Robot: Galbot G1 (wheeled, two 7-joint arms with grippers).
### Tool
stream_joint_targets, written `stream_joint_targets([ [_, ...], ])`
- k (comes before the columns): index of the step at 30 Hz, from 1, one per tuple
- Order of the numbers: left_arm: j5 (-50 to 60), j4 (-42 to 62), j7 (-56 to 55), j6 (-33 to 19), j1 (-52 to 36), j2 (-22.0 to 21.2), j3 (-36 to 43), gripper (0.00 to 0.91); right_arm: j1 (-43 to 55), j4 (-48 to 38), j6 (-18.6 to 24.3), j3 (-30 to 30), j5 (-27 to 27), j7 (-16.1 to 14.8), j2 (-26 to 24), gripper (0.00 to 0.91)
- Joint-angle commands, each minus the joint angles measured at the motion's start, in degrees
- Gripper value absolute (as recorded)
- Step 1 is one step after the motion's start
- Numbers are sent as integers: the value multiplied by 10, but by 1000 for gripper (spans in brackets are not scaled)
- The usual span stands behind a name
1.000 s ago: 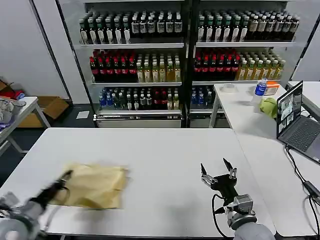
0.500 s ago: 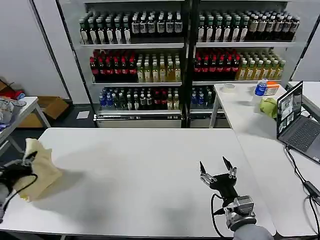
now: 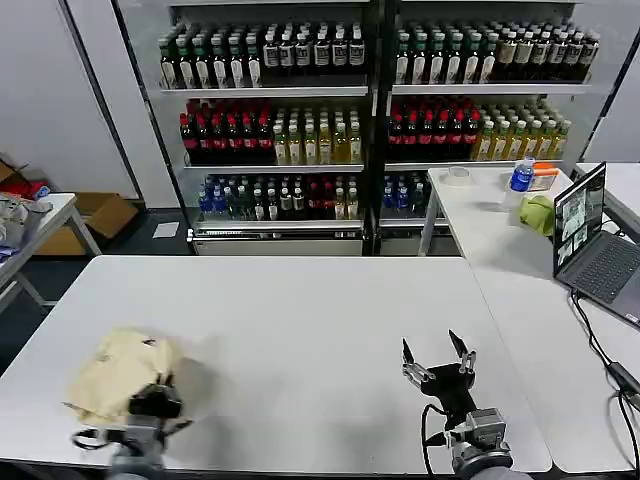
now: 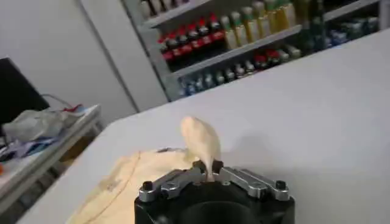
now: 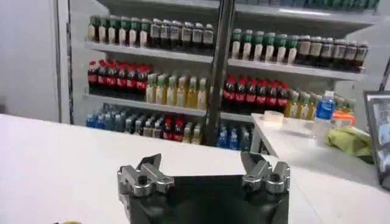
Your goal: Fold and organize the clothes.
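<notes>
T-shirt: the cream T-shirt is lying bunched in a loose heap on the near left part of the white table, close to the near edge; in the left wrist view a printed label is showing on the cloth, and a tuft of it is sticking up.
Left gripper: the left gripper is sitting at the near side of the heap, its fingers drawn together and pinching that raised tuft of cream cloth.
Right gripper: the right gripper is hovering over the near right part of the table, well apart from the T-shirt, its fingers spread wide and gripping nothing.
Background: drinks shelves are standing at the far side; a laptop is sitting open on the right-hand table, with a yellow-green cloth lump just to the left of it.
</notes>
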Motion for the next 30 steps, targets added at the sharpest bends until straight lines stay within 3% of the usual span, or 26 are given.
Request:
stream_joint_targets([
  [1,42,30,-44,5,-79,-125,203,10,-18,3,1,2,-14,0,5,907],
  [10,-131,102,-46,-4,-203,-164,250,10,-28,9,3,10,-13,-1,-4,907],
  [20,-131,243,-50,-38,-300,-246,275,10,-14,3,5,13,-3,-1,-12,907],
  [23,-133,247,-30,-53,-311,-252,272,907,-1,-4,5,13,4,0,-16,907],
  [30,-191,165,7,-85,-275,-217,249,907,26,-14,6,10,25,1,-23,907],
])
